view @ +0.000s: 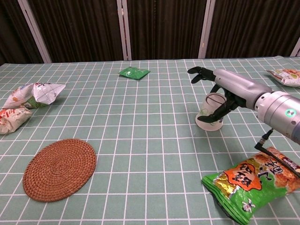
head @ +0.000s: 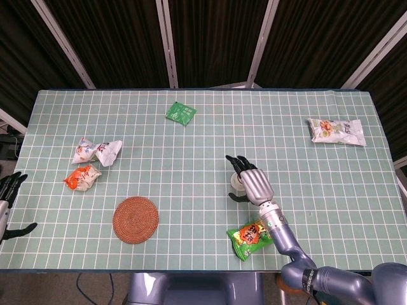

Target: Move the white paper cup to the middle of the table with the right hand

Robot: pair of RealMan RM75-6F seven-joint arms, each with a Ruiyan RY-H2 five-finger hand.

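Table (head: 191, 146) under me is a green white-gridded cloth before dark curtains (head: 210, 38); my right hand (view: 229, 89) hangs spread over the upright white paper cup (view: 210, 112), my left hand (head: 7, 203) open at the edge.

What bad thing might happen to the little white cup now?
1. The white paper cup seems to stand on its wider end with the right hand spread just above it, fingers apart. Drawing away, a finger might catch the rim and tip it.
2. The cup is light, so a small nudge could roll it across the table.
3. The green snack bag lies just below the forearm; the arm pulling back might drag it.
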